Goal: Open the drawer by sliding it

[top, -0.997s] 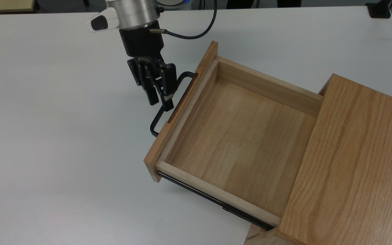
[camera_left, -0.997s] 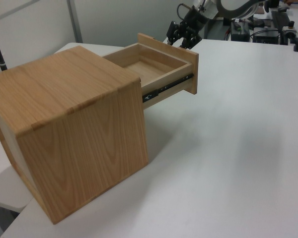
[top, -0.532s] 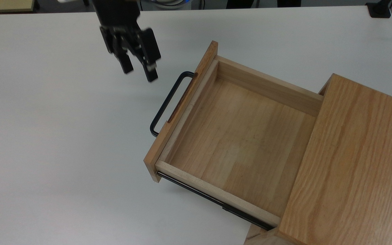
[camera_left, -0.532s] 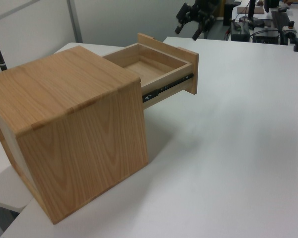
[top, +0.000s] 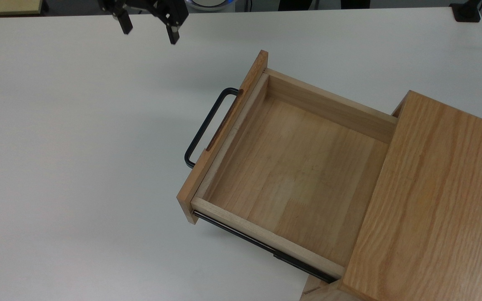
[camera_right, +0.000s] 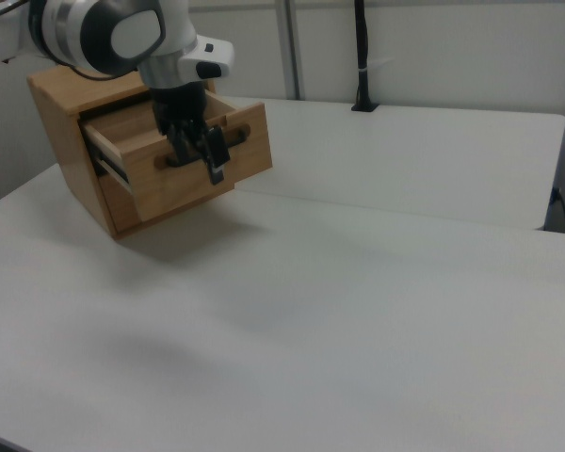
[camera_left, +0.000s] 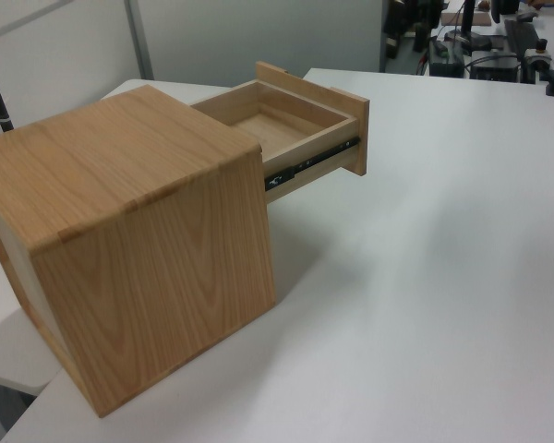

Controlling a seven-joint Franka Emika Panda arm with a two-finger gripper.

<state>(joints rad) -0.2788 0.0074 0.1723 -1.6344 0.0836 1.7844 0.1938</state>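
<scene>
Drawer (top: 291, 167) pulled well out of the cabinet (top: 433, 200), job looks done; end effector (top: 149, 31) hangs empty, fingers spread, above the desk (top: 78, 167), handle (top: 205, 125) well apart below it, toward the top view's right.

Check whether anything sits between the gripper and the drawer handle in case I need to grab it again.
Nothing visible does. In the top view the open gripper hangs near the top edge, up and to the left of the handle, with bare white table between them. The drawer is already slid well out of the cabinet.
</scene>
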